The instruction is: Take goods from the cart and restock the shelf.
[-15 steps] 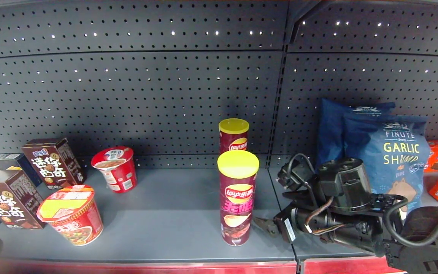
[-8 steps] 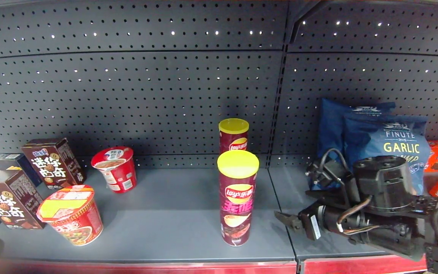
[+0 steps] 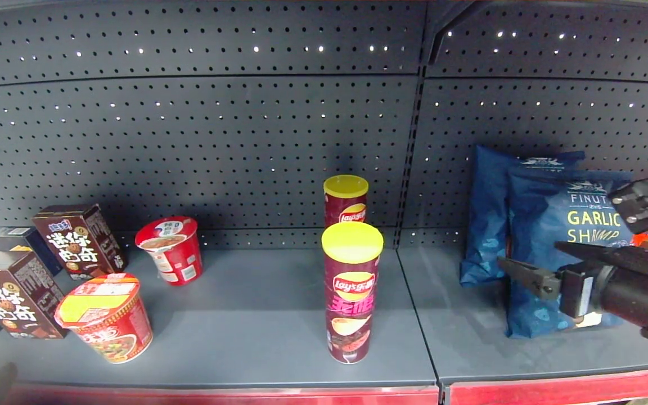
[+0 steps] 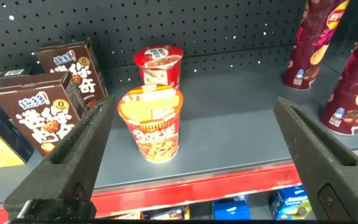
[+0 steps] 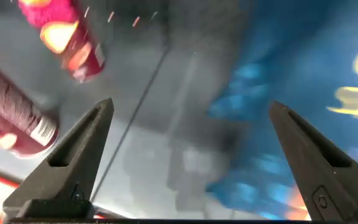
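While spread wide and empty, hangs low before the shelf (image 3: 256,315) edge as left hand (image 4: 194,106), facing a noodle cup (image 4: 156,124). Nearest on the shelf: that cup at left front, and a tall chip can (image 3: 352,292) upright at centre front, well apart from either hand. At right, over the shelf just before the blue bags (image 3: 549,225): right hand (image 3: 529,252), fingers apart, gripping nothing. Further back: second cup (image 3: 168,250), brown boxes (image 3: 9,292) at left, second can (image 3: 346,201) behind the first, near the pegboard (image 3: 217,140).

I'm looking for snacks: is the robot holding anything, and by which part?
Nothing. The left gripper and right gripper are both open and empty.
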Controlling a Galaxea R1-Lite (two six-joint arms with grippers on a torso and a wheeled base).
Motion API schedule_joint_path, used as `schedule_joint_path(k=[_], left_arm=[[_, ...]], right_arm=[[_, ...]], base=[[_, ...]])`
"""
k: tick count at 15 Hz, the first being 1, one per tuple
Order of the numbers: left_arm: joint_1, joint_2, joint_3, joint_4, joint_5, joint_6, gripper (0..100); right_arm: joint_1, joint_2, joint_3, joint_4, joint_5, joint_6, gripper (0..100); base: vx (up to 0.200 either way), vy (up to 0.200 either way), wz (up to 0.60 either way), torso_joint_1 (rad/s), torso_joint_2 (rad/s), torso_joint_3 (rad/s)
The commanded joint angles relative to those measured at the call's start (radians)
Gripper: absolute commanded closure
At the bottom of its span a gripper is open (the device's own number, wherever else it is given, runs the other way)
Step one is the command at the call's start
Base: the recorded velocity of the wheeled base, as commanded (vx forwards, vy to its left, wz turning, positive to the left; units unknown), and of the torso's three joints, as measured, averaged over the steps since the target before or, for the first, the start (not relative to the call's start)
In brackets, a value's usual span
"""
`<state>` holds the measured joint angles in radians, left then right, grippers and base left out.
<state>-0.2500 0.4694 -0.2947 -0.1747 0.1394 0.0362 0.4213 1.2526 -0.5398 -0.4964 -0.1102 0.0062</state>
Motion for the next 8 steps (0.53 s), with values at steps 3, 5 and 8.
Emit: schedule_joint_path(k=[3, 5, 8], left_arm=[[0.001, -0.003, 0.000, -0.002, 0.002, 0.005, 0], [0.000, -0.014, 0.012, 0.000, -0.001, 0.025, 0], [-0.003, -0.035, 0.040, -0.002, -0.003, 0.030, 0]], right_arm=[[-0.187, -0.401, 0.248, 0.039, 0.004, 0.000, 0], [-0.279, -0.509, 0.314, 0.071, 0.004, 0.003, 0], [-0.412, -0.731, 0.337, 0.283, -0.019, -0.002, 0]], base=[[0.000, 0.000, 0.00, 0.000, 0.00, 0.000], [0.000, 0.000, 0.00, 0.000, 0.00, 0.000], [0.000, 0.000, 0.00, 0.000, 0.00, 0.000]])
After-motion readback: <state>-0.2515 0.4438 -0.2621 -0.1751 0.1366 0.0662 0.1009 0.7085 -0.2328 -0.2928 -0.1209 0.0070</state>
